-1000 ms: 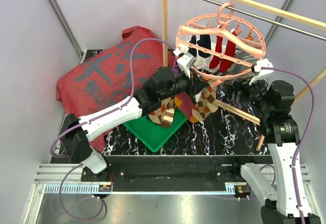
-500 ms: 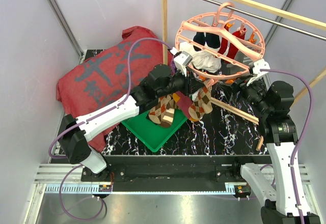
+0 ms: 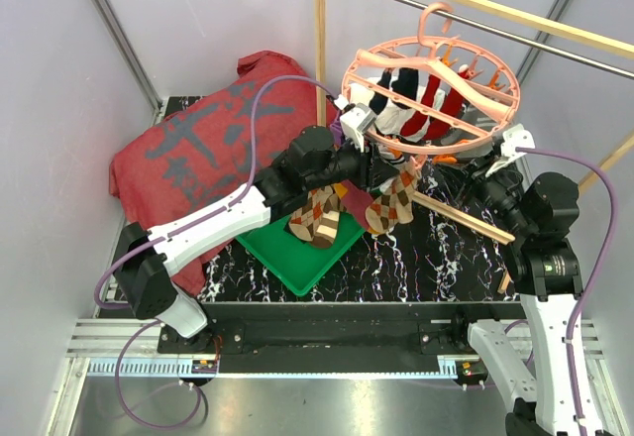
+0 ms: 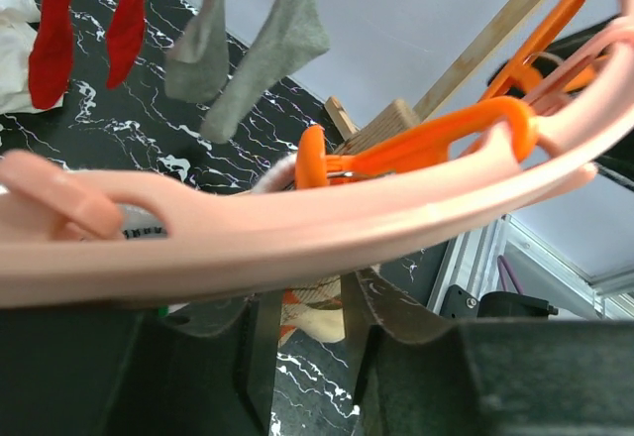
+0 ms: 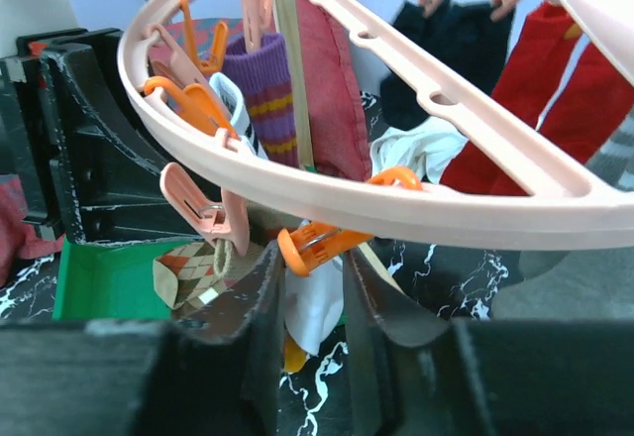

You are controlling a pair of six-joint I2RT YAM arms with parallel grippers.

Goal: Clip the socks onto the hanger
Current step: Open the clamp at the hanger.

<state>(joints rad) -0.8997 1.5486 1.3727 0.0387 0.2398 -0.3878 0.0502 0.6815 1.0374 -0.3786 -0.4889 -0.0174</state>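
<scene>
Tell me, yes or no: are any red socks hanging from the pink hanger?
Yes, in the right wrist view a pair of red socks hangs under the hanger ring, beside dark ones.

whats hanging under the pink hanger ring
Under the hanger, red socks, navy socks, a purple striped sock and a brown argyle sock hang from clips, with a green tray lower down. The rim covers the white sock's top, but its clip can be seen.
</scene>
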